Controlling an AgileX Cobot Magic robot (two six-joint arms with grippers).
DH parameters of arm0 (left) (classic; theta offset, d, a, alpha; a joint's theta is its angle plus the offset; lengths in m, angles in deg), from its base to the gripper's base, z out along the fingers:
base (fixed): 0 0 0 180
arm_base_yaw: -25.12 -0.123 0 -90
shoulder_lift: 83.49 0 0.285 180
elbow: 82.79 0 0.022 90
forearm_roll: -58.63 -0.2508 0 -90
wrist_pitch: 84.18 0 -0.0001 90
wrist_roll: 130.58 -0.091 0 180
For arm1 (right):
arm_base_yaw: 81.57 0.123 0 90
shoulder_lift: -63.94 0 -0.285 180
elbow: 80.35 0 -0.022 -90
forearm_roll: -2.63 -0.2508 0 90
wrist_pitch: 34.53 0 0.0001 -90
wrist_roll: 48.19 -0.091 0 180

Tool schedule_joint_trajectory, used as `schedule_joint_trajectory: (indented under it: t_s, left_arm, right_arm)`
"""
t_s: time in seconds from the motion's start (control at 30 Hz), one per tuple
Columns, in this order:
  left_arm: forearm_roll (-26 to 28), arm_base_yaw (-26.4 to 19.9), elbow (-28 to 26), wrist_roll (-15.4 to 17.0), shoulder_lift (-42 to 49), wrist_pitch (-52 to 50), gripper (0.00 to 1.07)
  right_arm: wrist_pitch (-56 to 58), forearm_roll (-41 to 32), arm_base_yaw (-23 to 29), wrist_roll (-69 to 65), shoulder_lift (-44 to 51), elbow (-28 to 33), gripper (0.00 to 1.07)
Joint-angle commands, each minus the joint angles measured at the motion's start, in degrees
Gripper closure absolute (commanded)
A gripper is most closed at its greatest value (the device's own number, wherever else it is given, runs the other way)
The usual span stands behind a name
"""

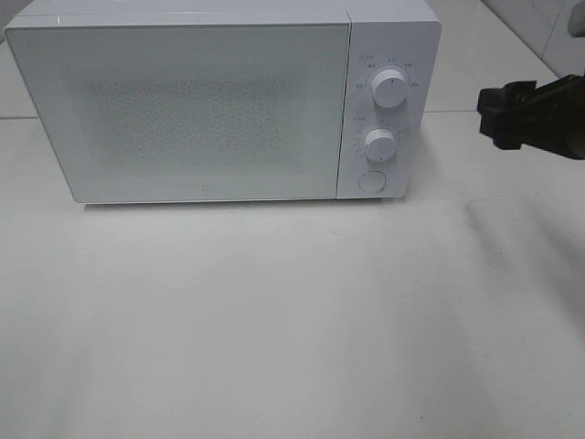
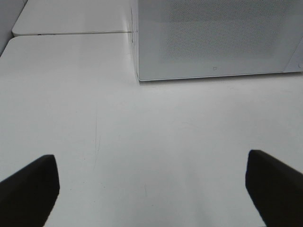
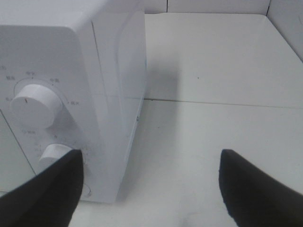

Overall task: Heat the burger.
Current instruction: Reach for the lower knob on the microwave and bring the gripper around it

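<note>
— Right gripper point(image 3: 149, 156) and left gripper point(image 2: 150, 156): how did each stand?
— Both had their jaws spread wide and held nothing. Only bare table point(image 1: 274, 320) showed between the left pair.
— Where was the burger?
— It appeared in none of the three views. I judged it most likely shut inside the microwave point(image 1: 402, 37), behind the closed door point(image 1: 183, 110), whose speckled panel showed nothing behind it. That was inference, not sight. Being round, it offered no long axis to align with.
— Which relation governed the coming move?
— My right gripper hung just off the control-panel end, roughly level with the upper knob point(image 1: 390, 89) and lower knob point(image 1: 379, 144), which sat above the round button point(image 1: 371, 180). The cavity lay to its left. My left gripper faced the door's lower corner from farther back, so the right was nearer the controls.
— What was hard to make out?
— Knob markings were too small to read. In the high view my right arm was cut by the frame edge, and my left was absent.
</note>
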Motion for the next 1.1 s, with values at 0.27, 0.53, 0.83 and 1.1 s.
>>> schedule_joint_trajectory:
  t_s: [0.27, 0.53, 0.83, 1.1]
  left_arm:
    - [0.1, -0.1, 0.1, -0.2, 1.4, -0.4, 0.06]
    - [0.1, -0.1, 0.1, -0.2, 1.4, -0.4, 0.06]
    - [0.1, -0.1, 0.1, -0.2, 1.4, -0.4, 0.06]
    - [0.1, -0.1, 0.1, -0.2, 1.4, -0.4, 0.06]
  right_arm:
    - [-12.5, -16.6, 11.7, 9.5, -8.3, 1.4, 0.32]
    - [-21.0, -28.1, 21.0, 13.1, -14.3, 1.3, 0.32]
    - [-28.4, -42.7, 29.8, 14.4, -21.1, -0.3, 0.32]
    - [-29.6, -44.0, 32.4, 15.4, -24.8, -3.7, 0.32]
